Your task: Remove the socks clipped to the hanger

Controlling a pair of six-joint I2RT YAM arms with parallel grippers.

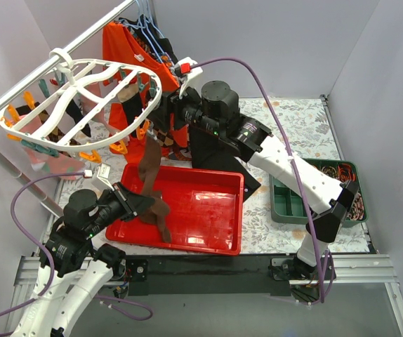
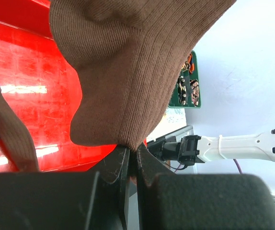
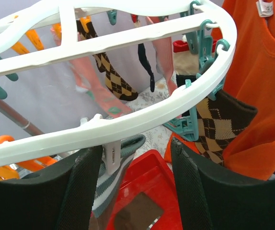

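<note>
The white oval hanger [image 1: 82, 105] hangs from the rail at the upper left, and several socks are clipped under it. A dark brown sock [image 1: 149, 175] stretches from the hanger's near rim down into the red tray [image 1: 208, 210]. My left gripper [image 1: 142, 203] is shut on its lower part, and the fabric [image 2: 128, 72] is pinched between the jaws [image 2: 132, 153]. My right gripper [image 3: 132, 148] is open just under the hanger rim [image 3: 152, 115]. A white clip [image 3: 112, 158] holding a grey-and-white striped sock [image 3: 108, 187] sits by its left finger. An argyle sock [image 3: 214, 124] hangs from a teal clip [image 3: 190, 122].
An orange shirt [image 1: 128, 49] and thin wire hangers [image 1: 149, 31] hang on the rail behind the hanger. A black garment [image 1: 208, 154] hangs under the right arm. A green bin [image 1: 314, 193] of small items stands at the right.
</note>
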